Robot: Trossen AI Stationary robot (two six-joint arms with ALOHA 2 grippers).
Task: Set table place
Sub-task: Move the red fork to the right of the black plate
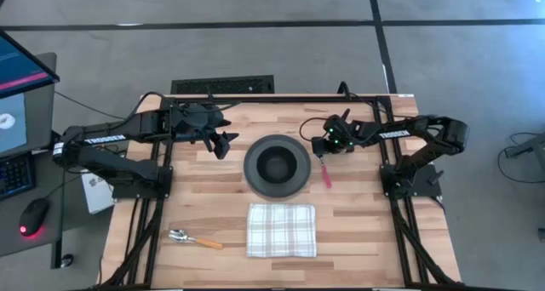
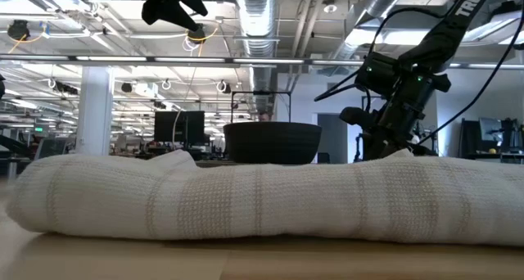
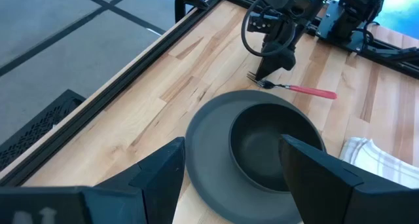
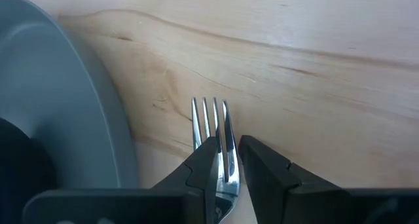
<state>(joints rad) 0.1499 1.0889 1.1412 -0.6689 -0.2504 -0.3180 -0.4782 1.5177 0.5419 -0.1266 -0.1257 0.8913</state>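
Observation:
A dark grey plate [image 1: 252, 174] lies mid-table with a black bowl [image 1: 276, 163] standing in it. A pink-handled fork [image 1: 325, 175] lies flat on the wood just right of the plate, tines toward the far edge. My right gripper [image 1: 322, 148] stands over its metal end, part open. My left gripper [image 1: 225, 143] hangs open and empty above the table, left of the plate; it also shows in the left wrist view [image 3: 232, 145]. A checked napkin [image 1: 281, 230] and an orange-handled spoon [image 1: 194, 238] lie near the front edge. My right gripper holds its two fingers part open at the fork's metal end [image 4: 226, 160], not gripping it. The fingers point down from above and stand across the fork. The fork lies flat on the table, its pink handle [image 3: 313, 91] pointing toward the near edge.
The black rail frame [image 1: 281, 97] edges the far side of the table. Both arm bases stand on the table's left and right sides. Bare wood shows between the plate and the napkin and to the right of the napkin. A desk with a monitor and mouse stands off the left.

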